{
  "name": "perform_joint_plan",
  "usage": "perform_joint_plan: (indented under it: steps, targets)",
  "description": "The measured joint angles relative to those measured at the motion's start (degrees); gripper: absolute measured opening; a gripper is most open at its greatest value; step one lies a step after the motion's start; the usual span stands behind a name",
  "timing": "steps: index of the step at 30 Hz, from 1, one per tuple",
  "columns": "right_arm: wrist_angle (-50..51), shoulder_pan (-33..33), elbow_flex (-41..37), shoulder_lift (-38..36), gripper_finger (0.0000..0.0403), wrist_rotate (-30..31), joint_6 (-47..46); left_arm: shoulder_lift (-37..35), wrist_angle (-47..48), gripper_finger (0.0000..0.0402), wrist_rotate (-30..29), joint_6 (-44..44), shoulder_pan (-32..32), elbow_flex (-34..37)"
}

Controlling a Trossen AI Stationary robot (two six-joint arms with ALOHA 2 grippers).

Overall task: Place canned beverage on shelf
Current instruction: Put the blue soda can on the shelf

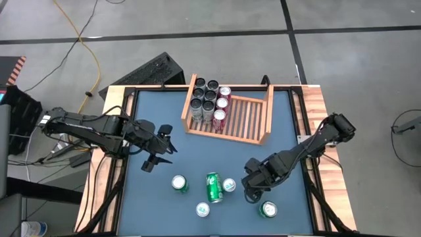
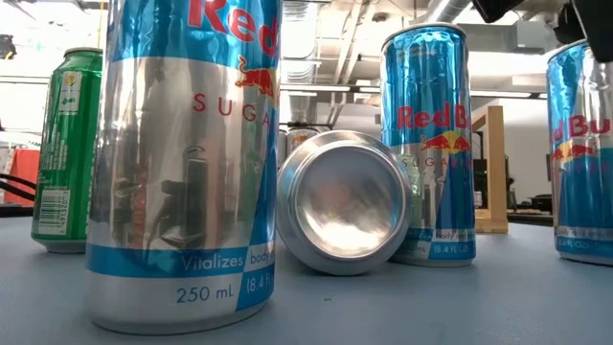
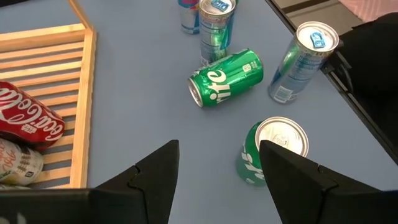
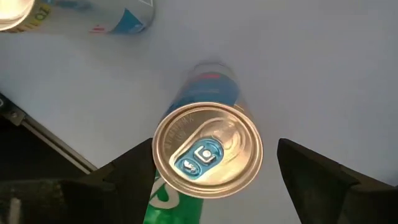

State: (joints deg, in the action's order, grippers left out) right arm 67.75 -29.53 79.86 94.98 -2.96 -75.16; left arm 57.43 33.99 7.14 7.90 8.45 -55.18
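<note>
The right hand [image 4: 211,180] is hanging right above an upright slim Red Bull can [image 4: 207,148], fingers spread wide on either side of the lid and not gripping anything, so that can looks like the next pick. In the overhead view it's the can [image 1: 229,185] just left of the right hand [image 1: 253,191], near the front of the bench [image 1: 283,131], with a Sprite can [image 1: 213,187] lying on its side right next to it. The target can stands with its long axis straight up, so I'd say a straight drop and squeeze is all it takes. The shelf [image 1: 253,137] sits at the far side of the bench, well apart from here, already holding a batch of cans on its left end. The left hand [image 1: 158,146] waits open and empty over the bench, farther from the can than the right one.
</note>
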Motion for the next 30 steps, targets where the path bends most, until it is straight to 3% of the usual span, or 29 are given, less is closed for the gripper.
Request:
perform_joint_plan:
  steps: [9,22,30]
  targets:
    - [0.8,1.6,-0.3,0.0,0.0307,0.0,1.5,0.0,-0.5,0.0212,-0.4,0.0,0.0,0.0]
    - [0.8,1.5,-0.3,-0.1,0.0210,-1.0,1.9,0.0,0.1,0.0212,-0.4,-0.4,0.0,0.0]
    - [1.6,3.2,0.0,-0.1,0.0210,2.8,10.6,0.0,-0.6,0.0212,-2.0,-0.1,0.0,0.0]
